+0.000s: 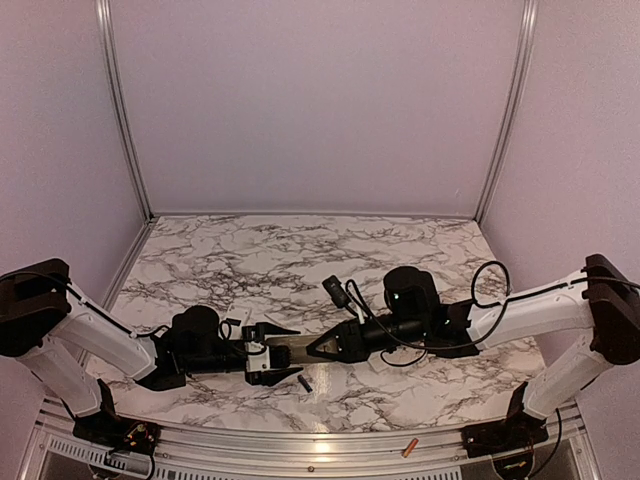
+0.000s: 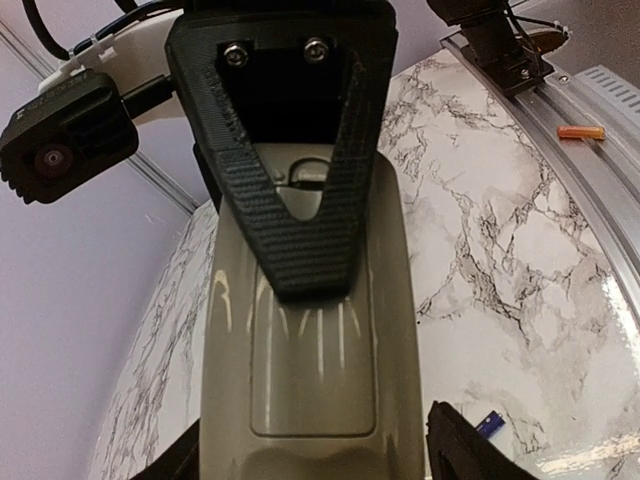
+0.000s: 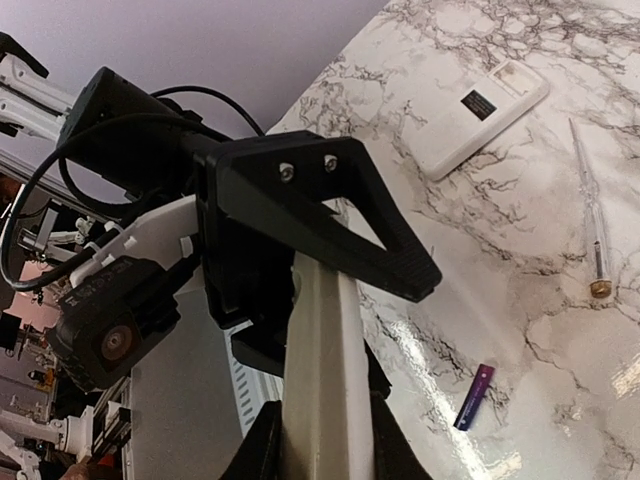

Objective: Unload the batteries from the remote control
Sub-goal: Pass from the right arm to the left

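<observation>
The beige-grey remote control [image 1: 290,350] hangs just above the marble table [image 1: 300,250] between both arms. My left gripper [image 2: 320,455] is part open across its width, one finger on each long edge. My right gripper [image 3: 325,440] is shut across its thin sides at the other end. One right finger lies over the remote's face [image 2: 310,350], above a closed rectangular panel. No batteries show inside the remote. A dark blue battery [image 3: 473,396] lies on the table beside the remote, near my left finger [image 2: 487,424]. An orange battery [image 1: 410,447] rests on the front rail.
A flat white cover piece [image 3: 480,105] with a black label lies further out on the marble. A thin pen-like tool [image 3: 590,215] lies near it. A metal rail [image 1: 320,440] runs along the near edge, and purple walls close in the back and sides.
</observation>
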`<state>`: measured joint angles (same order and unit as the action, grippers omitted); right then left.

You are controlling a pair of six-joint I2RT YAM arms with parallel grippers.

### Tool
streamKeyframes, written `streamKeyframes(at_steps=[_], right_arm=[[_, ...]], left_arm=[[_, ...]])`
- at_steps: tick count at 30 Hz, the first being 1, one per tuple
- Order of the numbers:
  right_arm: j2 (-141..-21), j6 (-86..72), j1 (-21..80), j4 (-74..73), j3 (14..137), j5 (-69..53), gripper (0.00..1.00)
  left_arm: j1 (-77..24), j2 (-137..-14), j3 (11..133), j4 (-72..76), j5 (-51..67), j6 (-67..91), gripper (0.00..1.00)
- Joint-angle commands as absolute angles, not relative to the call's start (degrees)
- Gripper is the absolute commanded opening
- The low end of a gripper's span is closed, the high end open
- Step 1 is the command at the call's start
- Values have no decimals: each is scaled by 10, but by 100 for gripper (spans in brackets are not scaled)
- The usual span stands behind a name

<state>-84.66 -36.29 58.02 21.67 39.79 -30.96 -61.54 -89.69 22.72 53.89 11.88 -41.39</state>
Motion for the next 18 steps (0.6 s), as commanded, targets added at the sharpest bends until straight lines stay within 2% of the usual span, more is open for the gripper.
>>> streamKeyframes(at_steps=[1,12,18], right_arm=[[-857,-375,585,249,401,-312,0],[-858,-385,585,235,405,-294,0],[-865,-388,585,233,406,-289,0]], left_arm=[[-618,-905,237,557,105,-420,68],[-621,-907,238,564,96,-426,53],[-626,-907,238,562,89,-429,64]])
